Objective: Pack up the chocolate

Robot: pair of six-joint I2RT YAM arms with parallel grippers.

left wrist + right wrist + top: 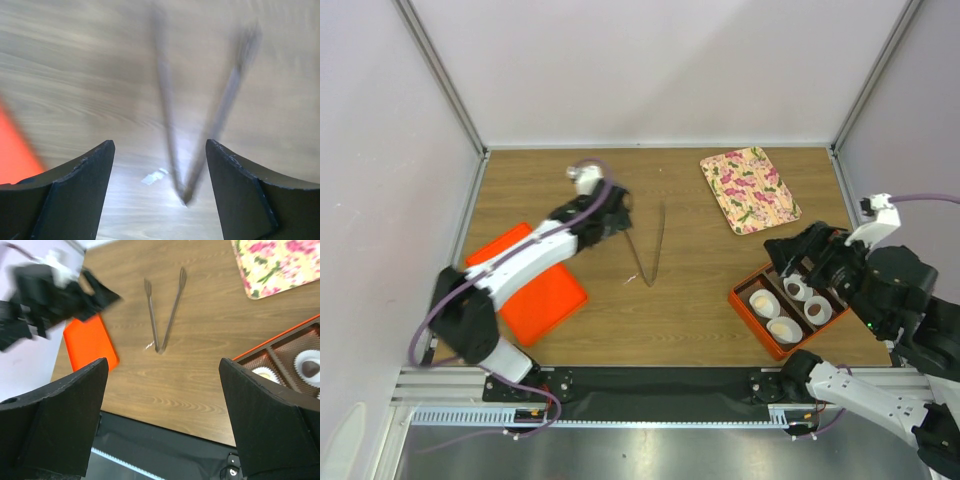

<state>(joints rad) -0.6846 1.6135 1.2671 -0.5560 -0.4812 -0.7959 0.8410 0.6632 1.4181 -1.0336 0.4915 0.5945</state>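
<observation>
Desk [690, 310] of brown wood, with both arms mounted at its near edge. Orange tray [545, 300] lies flat at the left, partly under the left arm. Floral tray [750, 190] lies at the far right, well apart from the other items. Box [748, 318], orange with a dark divided interior, sits at the near right. Left end effector [159, 145]: fingers spread apart and gripping nothing, above the desk just beside the tongs [159, 347], which lie in a V at mid-desk, hinge toward the arms; the left wrist view is blurred. Right end effector [164, 365]: fingers wide apart and empty, at the far end of the box. Cups [763, 302], white, four in the box's compartments. Chocolate [310, 369]: a dark piece inside a cup on the box's right side; the left-hand cups show pale interiors.
</observation>
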